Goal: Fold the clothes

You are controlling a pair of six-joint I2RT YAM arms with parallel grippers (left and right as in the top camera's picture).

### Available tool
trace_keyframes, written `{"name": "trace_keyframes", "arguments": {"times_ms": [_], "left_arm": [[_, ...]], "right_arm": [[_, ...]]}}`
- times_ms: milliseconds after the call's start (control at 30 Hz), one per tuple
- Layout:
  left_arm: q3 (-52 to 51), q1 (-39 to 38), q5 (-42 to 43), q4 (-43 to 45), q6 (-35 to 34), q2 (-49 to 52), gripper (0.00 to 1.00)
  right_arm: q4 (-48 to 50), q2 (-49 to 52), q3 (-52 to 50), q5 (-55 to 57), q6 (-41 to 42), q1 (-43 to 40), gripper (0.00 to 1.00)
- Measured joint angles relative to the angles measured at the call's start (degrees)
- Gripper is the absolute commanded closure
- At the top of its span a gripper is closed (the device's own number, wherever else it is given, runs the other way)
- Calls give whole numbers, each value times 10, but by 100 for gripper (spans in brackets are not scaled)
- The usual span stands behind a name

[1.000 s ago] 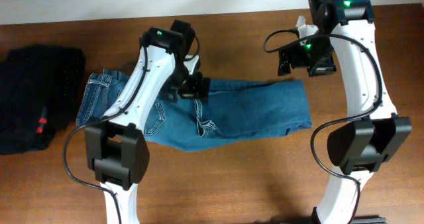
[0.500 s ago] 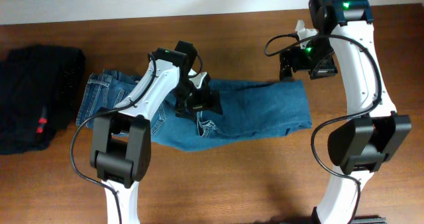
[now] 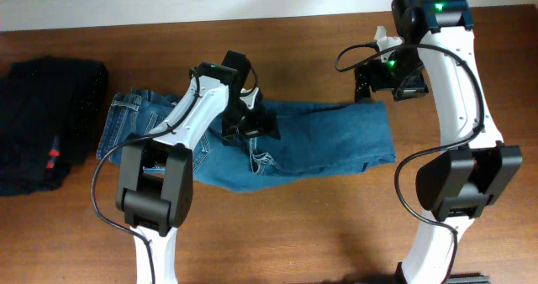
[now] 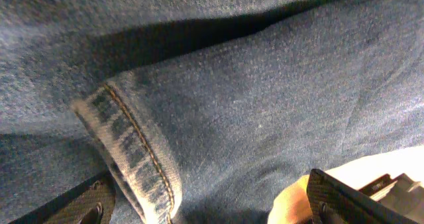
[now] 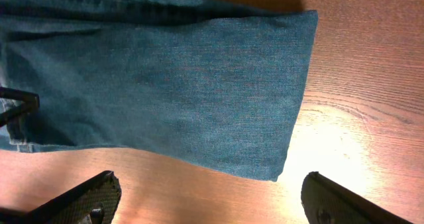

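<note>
Denim first: the jeans [image 3: 319, 137] lie flat across the middle of the table [image 3: 294, 234], waist toward the black garment [image 3: 42, 124], with one hem [image 4: 132, 151] doubled back near the centre. I judge I'm between folds, lining up a grasp. My left gripper [image 3: 250, 128] sits low, jaws wide astride that hem. My right gripper [image 3: 366, 86] hovers wide over the far end, empty. Next, both must close on cloth edges. Brown wood top, pale wall beyond
</note>
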Motion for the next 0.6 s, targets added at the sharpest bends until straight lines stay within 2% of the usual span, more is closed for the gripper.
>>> {"name": "trace_keyframes", "arguments": {"times_ms": [600], "left_arm": [[-17, -2, -28, 17, -10, 0, 11]], "right_arm": [[-2, 0, 0, 0, -3, 0, 8]]}}
